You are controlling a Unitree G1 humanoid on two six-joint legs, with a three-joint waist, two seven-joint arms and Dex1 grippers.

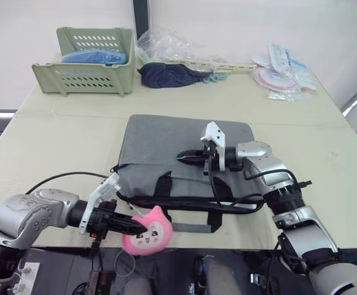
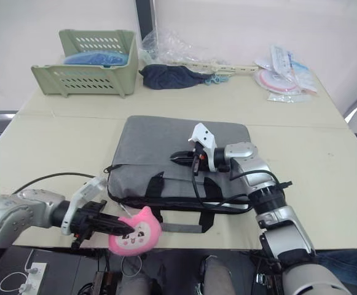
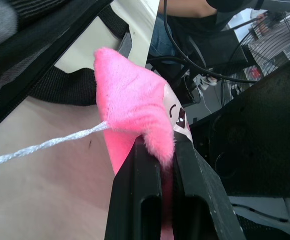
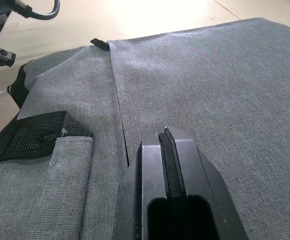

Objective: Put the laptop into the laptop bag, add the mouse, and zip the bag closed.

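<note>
The grey laptop bag (image 1: 184, 147) lies flat in the middle of the table, its black straps (image 1: 166, 184) toward the front edge. My right gripper (image 1: 181, 157) hovers just over the bag's top face, shut with nothing between its fingers (image 4: 165, 150). At the table's front edge my left gripper (image 1: 135, 227) is shut on a pink plush toy (image 1: 150, 232) with a face; the toy hangs partly past the edge. The wrist view shows the pink fur (image 3: 135, 95) pinched between the fingers. The laptop and the mouse are out of view.
A green plastic basket (image 1: 86, 58) with a blue item stands at the back left. A dark cloth (image 1: 169, 75), clear plastic bags (image 1: 172, 46) and packets (image 1: 286, 70) lie along the back. A white string (image 3: 45, 146) trails from the toy.
</note>
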